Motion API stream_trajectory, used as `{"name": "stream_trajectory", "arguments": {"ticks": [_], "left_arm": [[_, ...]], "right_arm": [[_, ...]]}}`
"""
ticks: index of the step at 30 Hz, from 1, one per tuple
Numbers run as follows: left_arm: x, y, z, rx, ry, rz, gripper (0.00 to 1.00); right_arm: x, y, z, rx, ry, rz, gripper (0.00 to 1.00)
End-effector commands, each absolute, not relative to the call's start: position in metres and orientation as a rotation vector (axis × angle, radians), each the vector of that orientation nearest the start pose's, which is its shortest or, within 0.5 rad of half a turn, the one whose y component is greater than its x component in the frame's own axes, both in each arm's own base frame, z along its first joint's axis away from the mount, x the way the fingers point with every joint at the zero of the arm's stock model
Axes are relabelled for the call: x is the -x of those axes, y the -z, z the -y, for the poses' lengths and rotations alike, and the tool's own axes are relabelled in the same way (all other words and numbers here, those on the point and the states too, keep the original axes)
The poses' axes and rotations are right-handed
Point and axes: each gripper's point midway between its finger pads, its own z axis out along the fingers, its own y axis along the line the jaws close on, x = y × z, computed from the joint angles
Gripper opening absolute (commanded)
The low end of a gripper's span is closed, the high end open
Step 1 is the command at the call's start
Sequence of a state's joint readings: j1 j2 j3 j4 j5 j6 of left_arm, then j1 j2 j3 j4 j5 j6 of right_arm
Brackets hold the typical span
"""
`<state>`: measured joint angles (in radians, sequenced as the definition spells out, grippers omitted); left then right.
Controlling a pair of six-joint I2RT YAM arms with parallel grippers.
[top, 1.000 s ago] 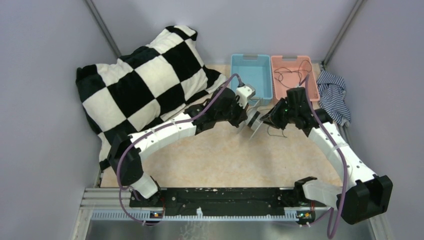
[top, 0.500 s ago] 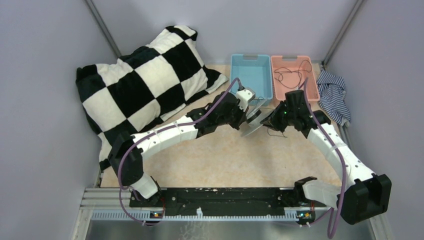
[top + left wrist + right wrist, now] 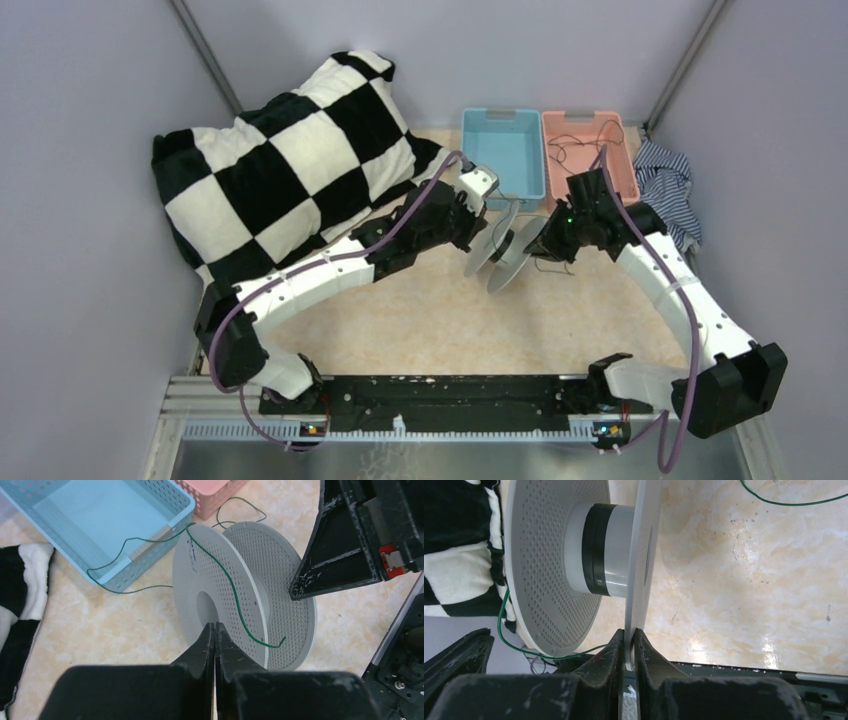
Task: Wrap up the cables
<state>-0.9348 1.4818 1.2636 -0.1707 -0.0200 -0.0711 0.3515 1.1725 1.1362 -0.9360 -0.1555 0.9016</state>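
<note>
Beige table point(image 3: 420, 325) under spool point(image 3: 520, 262), lilac walls point(image 3: 85, 300)

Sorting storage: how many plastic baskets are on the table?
2: a blue basket at the far edge, and a pink basket immediately to its right. Others could hide behind the pillow.

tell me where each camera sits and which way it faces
Top external: above, behind the bases, looking down; left arm and right arm meet at the spool.
Left wrist: looks along the left gripper at a flange face and the blue bin.
Right wrist: looks along the right gripper, clamped on a flange edge.
Shared: both wrist views show spool and thin cable.
</note>
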Motion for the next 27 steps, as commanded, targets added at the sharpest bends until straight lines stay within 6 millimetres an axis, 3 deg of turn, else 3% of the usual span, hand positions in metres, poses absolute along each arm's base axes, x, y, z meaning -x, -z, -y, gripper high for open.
{"name": "stream_trajectory", "arguments": {"ticks": [1,7,8,10,13,20,27], "left_arm": [[-0.268,-0.283,0.379,-0.844,0.722,-1.724,0.0],[-0.251,-0.283,0.382,-0.889,0.803,-1.731,0.0],[-0.252,-0.282,0.38,-0.87,0.796,-1.736,0.07],[-0.253,-0.282,0.375,-0.841,0.788,-1.732,0.33],[-0.25,-0.283,0.367,-0.793,0.798,-1.721,0.52],[-0.242,-0.288,0.35,-0.743,0.809,-1.638,0.72],[-0.237,-0.276,0.362,-0.773,0.803,-1.633,0.9]], "right_arm": [[-0.244,-0.225,-0.159,-0.581,-0.724,-2.533,0.0],[-0.246,-0.224,-0.165,-0.624,-0.778,-2.511,0.0],[-0.246,-0.222,-0.165,-0.632,-0.782,-2.513,0.0],[-0.247,-0.22,-0.169,-0.638,-0.803,-2.514,0.0],[-0.25,-0.217,-0.17,-0.648,-0.804,-2.514,0.0],[-0.252,-0.213,-0.173,-0.647,-0.804,-2.521,0.0],[-0.254,-0.214,-0.175,-0.654,-0.811,-2.516,0.0]]}}
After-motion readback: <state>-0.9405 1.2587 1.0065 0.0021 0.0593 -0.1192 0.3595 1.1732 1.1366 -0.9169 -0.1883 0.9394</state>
